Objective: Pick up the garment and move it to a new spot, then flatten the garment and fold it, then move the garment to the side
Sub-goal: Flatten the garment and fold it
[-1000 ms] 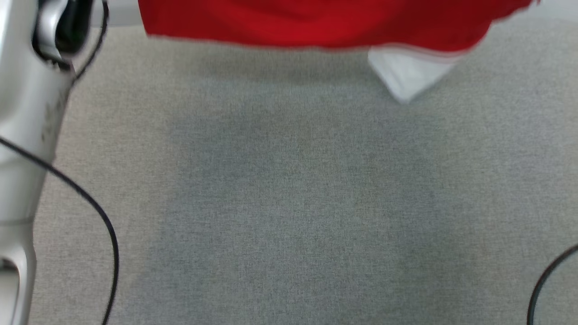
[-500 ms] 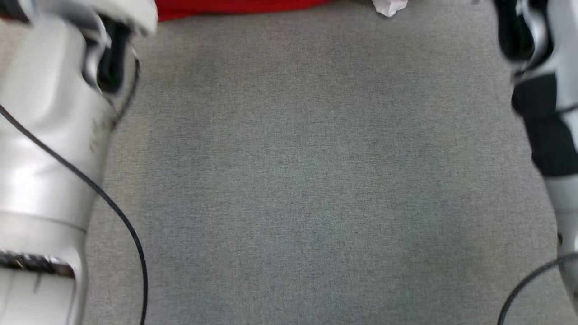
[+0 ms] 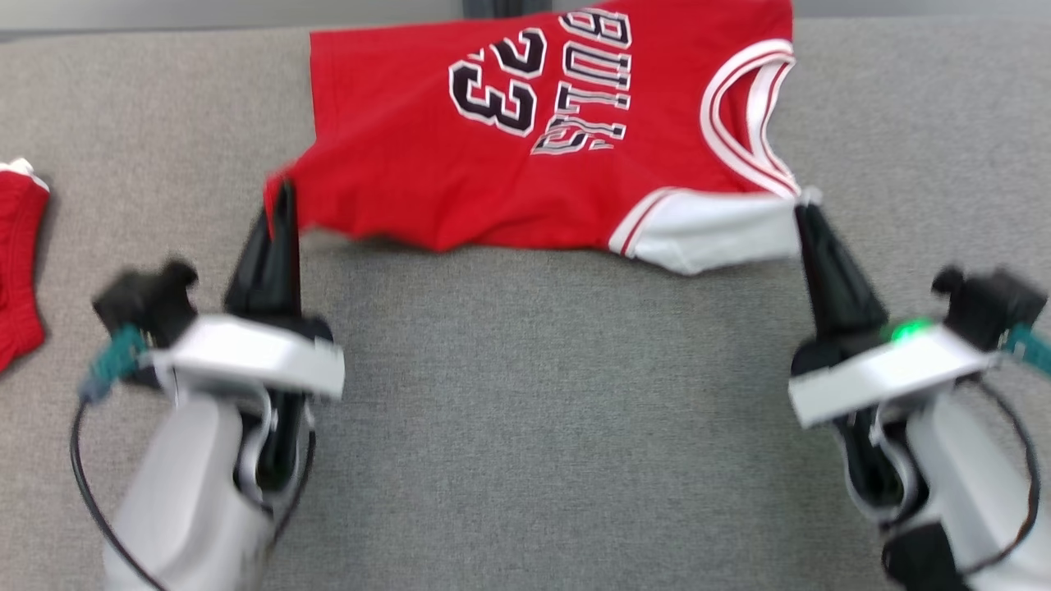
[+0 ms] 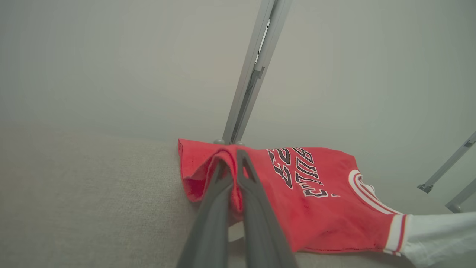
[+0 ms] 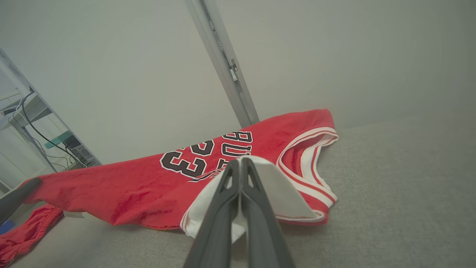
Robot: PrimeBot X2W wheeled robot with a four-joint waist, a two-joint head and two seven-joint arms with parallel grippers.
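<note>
The garment [image 3: 460,156] is a red basketball jersey with dark lettering, a number and a white sleeve, spread across the far part of the grey table. My left gripper [image 3: 283,193] is shut on its near left hem corner, and the red cloth [image 4: 308,201] bunches around those fingertips. My right gripper [image 3: 800,209] is shut on the white sleeve [image 3: 714,234] at the near right. The jersey [image 5: 148,186] sags between the two grips, with its near edge lifted off the table.
A second red cloth item [image 3: 16,271] lies at the table's left edge. The grey fabric tabletop [image 3: 542,410] stretches open between my arms. A metal post [image 4: 249,82] rises behind the table's far edge.
The head view has swung up from bare tabletop, bringing most of the jersey and both grippers into the picture. Both grippers stay shut.
</note>
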